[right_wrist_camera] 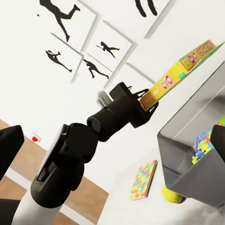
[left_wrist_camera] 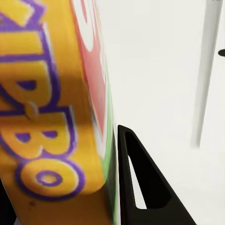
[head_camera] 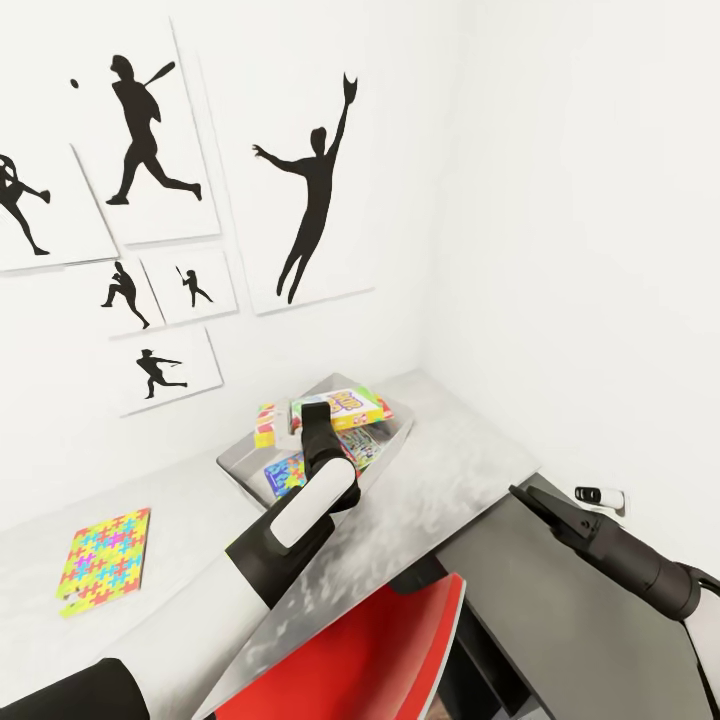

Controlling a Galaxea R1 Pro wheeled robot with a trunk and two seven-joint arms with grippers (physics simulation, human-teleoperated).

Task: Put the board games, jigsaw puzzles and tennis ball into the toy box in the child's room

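Left gripper (head_camera: 318, 420) clamped yellow Skip-Bo game box (head_camera: 345, 408) above toy box (head_camera: 240, 462) w/ jigsaw (head_camera: 285, 475) inside; right gripper (head_camera: 530, 500) hung apart, jaws' state unclear.

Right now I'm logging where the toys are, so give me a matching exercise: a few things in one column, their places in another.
Things:
1. Skip-Bo box
2. lone jigsaw
3. toy box
4. red chair

Places:
A. flat on the desk, left of the toy box
B. held by the left gripper over the toy box
C. nearest the camera, by the desk
D. on the desk near the corner

Pairs: 1-B, 2-A, 3-D, 4-C
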